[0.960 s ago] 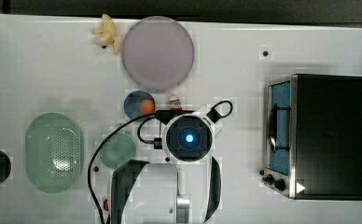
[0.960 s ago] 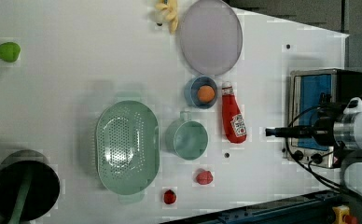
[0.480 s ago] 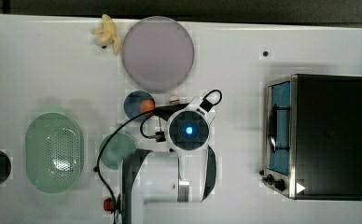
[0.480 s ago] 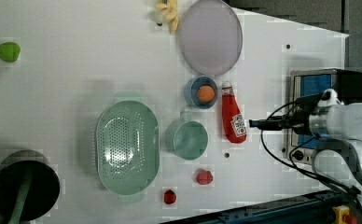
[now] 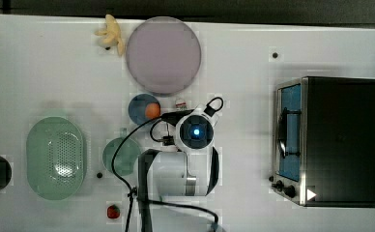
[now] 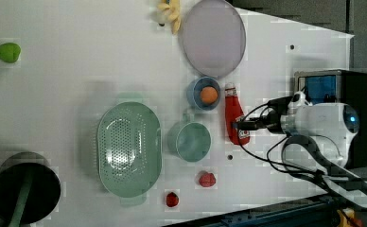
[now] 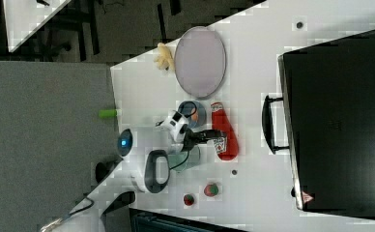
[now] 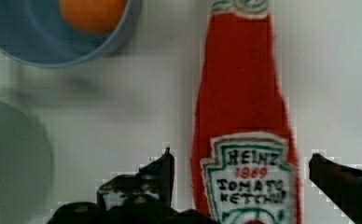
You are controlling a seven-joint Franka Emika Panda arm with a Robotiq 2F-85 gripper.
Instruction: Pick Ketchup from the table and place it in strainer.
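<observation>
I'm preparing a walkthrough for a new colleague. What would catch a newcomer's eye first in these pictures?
Probably the red ketchup bottle with its white label, lying flat on the white table with the open tool straddling its label end. Next, in the left view, the pale green oval perforated strainer to the bottle's left, beyond a round teal cup. The big black toaster oven fills the top view's right.

- White table (image 6: 77,71): Ketchup (image 6: 234,113) lying flat.
- Strainer (image 6: 129,149), teal cup (image 6: 191,141), blue bowl (image 6: 201,93), lilac plate (image 6: 213,37).
- Toaster oven (image 5: 333,140), strawberries (image 6: 207,179), bananas (image 6: 170,12).
</observation>
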